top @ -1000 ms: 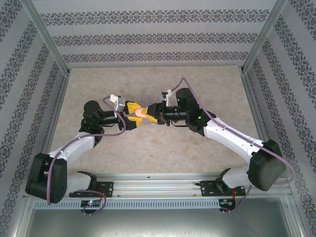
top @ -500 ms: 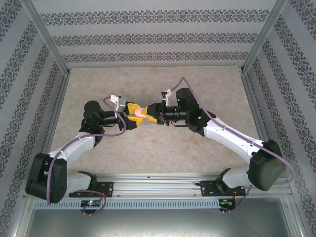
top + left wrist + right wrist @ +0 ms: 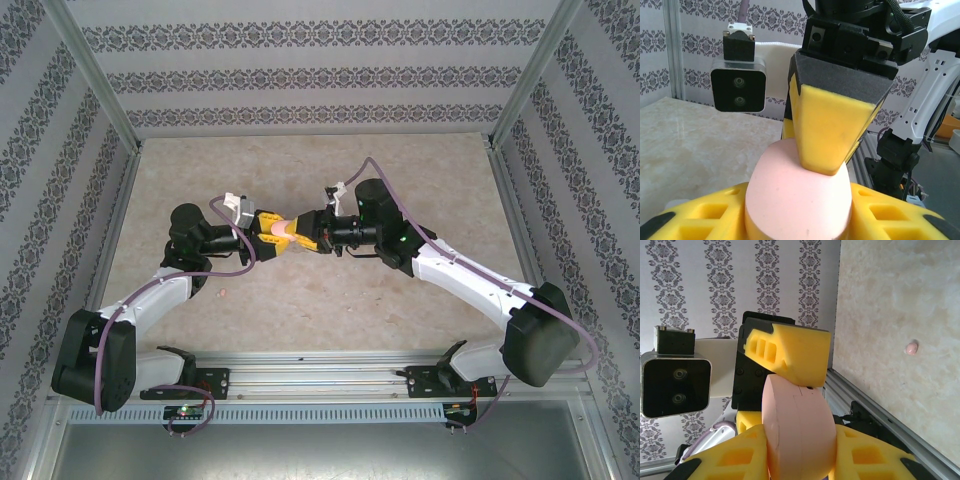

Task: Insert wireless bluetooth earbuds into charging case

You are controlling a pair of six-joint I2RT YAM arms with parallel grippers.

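Your left pincer (image 3: 275, 235) and right pincer (image 3: 298, 231) meet head-on, both pinching the pink case (image 3: 797, 200) off the surface (image 3: 400, 300). Their yellow pads (image 3: 827, 130) cross each other & cover most of the case's rim, w/ a wrist cam (image 3: 737, 90) just beyond the case. One pink earbud (image 3: 912, 347) lies on the surface well apart from the case, on the left pincer's side, nearer the bases.

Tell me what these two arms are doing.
Both arms meet in the air over the table. The right gripper and the left gripper each clamp the same pale pink charging case from opposite sides; its lid looks shut. One pink earbud lies loose on the table, not yet in a case.
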